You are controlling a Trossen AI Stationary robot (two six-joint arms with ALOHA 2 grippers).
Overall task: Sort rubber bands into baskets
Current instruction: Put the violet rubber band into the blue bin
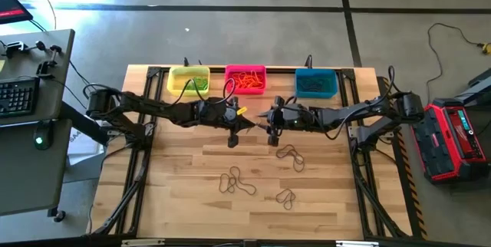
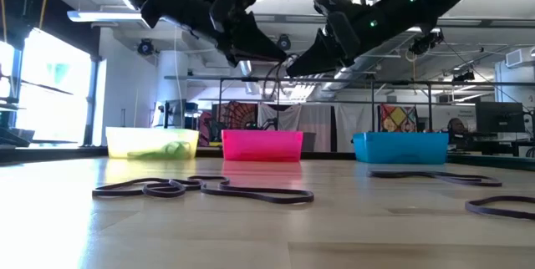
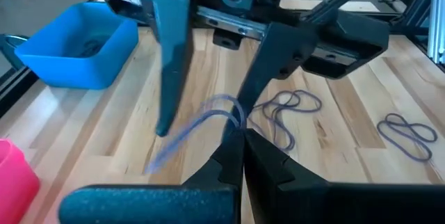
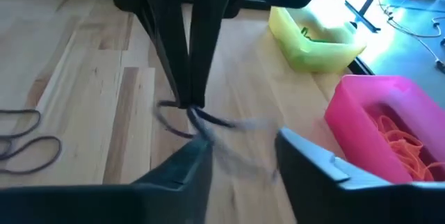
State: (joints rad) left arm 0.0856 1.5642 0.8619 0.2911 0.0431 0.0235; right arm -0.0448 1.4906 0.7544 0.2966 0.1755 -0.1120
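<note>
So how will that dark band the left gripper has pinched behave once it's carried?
Probably floppy: the dark rubber band droops in a loose loop from the shut left gripper. Likely very light and thin. It could snag on the open right gripper close by.

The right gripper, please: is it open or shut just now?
Open. In its wrist view the right gripper fingers stand apart, while the shut left gripper pinches a dark band.
</note>
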